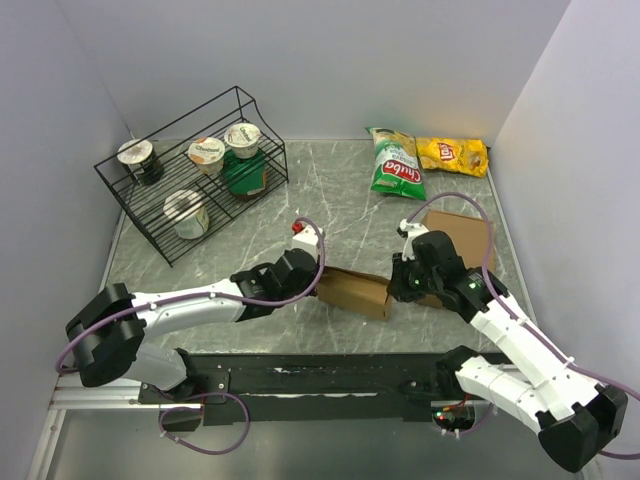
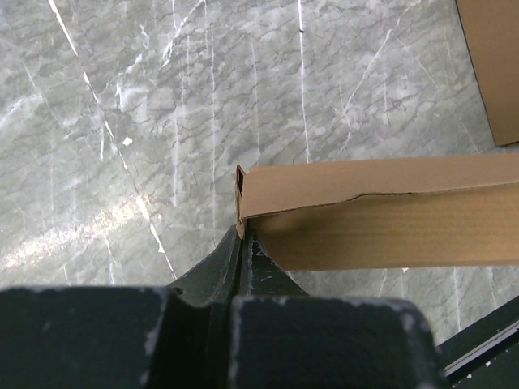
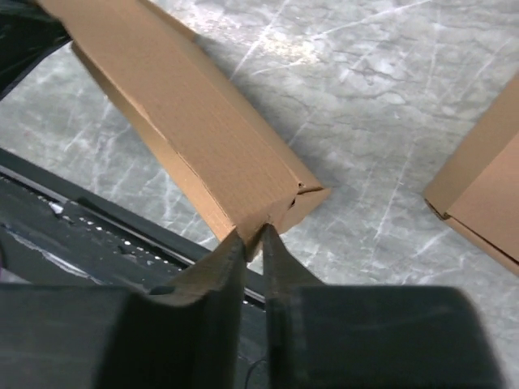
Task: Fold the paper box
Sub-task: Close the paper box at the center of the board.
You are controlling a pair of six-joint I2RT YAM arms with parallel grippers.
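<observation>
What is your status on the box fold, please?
Left gripper shut on brown kraft cardboard paper box, left end. Right gripper shut on its right end. Flat brown cardboard slab lies beyond, apart from it.

White-and-black arms (image 1: 190,298), purple cables (image 1: 322,258)

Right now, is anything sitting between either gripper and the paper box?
Nothing visible does. The left gripper is shut on one end of the paper box, and the right gripper pinches the opposite end. The separate cardboard slab lies apart, off to the side.
</observation>
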